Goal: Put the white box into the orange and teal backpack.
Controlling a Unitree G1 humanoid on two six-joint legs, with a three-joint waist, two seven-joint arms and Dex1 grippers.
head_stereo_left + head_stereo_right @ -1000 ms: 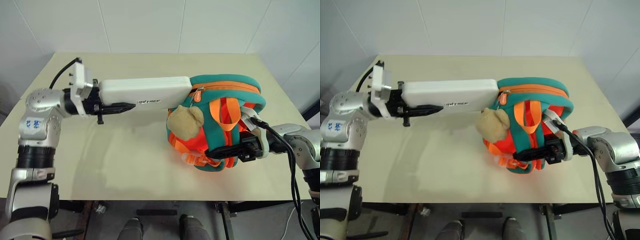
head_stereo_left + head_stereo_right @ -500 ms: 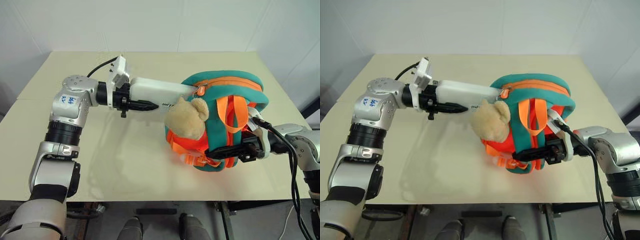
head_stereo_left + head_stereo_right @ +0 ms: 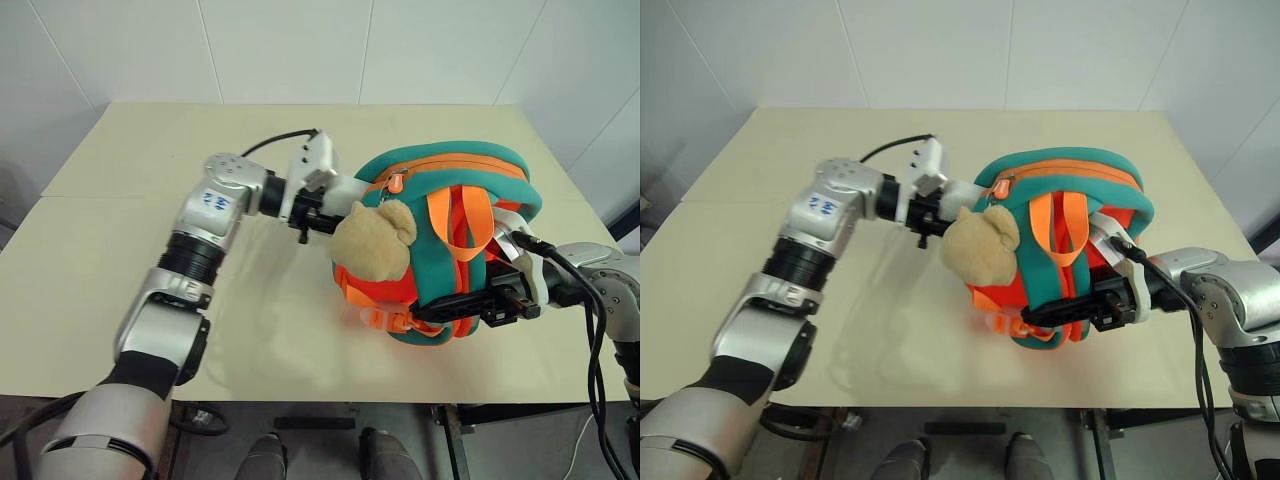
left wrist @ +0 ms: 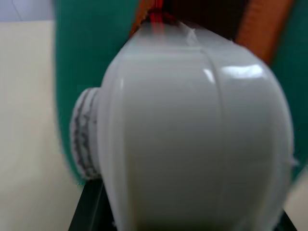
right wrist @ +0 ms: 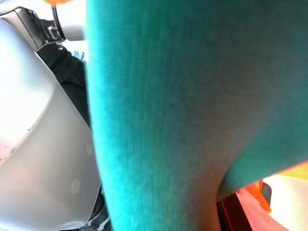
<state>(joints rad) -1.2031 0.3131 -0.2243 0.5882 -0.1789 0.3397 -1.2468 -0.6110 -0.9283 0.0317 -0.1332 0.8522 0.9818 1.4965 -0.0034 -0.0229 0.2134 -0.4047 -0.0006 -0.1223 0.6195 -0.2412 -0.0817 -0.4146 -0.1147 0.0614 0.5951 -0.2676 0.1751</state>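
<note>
The orange and teal backpack (image 3: pixel 455 175) stands on the right half of the table, its zip opening facing left and a tan plush bear (image 3: pixel 375 240) hanging at its front. Most of the white box (image 3: pixel 352 187) is inside that opening; a short end sticks out. My left gripper (image 3: pixel 322 212) is shut on that end, close to the bear. In the left wrist view the white box (image 4: pixel 192 134) runs into the teal opening (image 4: pixel 91 57). My right gripper (image 3: pixel 440 305) is shut on the backpack's lower teal edge, seen as teal fabric (image 5: pixel 183 96) in the right wrist view.
The cream table (image 3: pixel 150 150) reaches to white walls at the back. A black cable (image 3: pixel 590 330) runs along my right arm near the table's right front corner. Open tabletop lies left of and in front of the backpack.
My left arm has swung to the right, sliding the white box far into the backpack; only its end still shows. The bear was nudged. The right gripper kept its hold.
</note>
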